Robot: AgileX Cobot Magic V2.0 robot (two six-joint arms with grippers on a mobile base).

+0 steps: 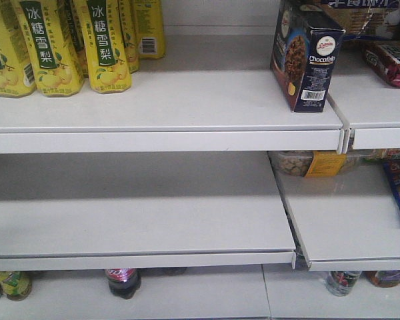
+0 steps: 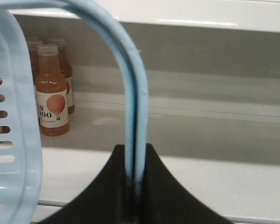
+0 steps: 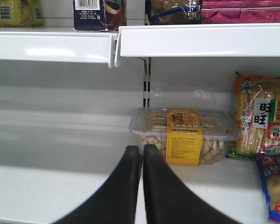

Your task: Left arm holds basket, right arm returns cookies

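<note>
While the cookies (image 1: 305,57) stand upright on the top shelf (image 1: 187,100), the right claw (image 3: 143,161) is closed and empty – the left claw (image 2: 133,179) grips the basket (image 2: 11,154) handle, basket mostly cropped

You see the cookies (image 1: 305,57) in dark navy with white lettering at two o'clock, yellow-green cartons (image 1: 67,43) at ten, and the pale blue basket (image 2: 11,140) with slotted sides.
</note>
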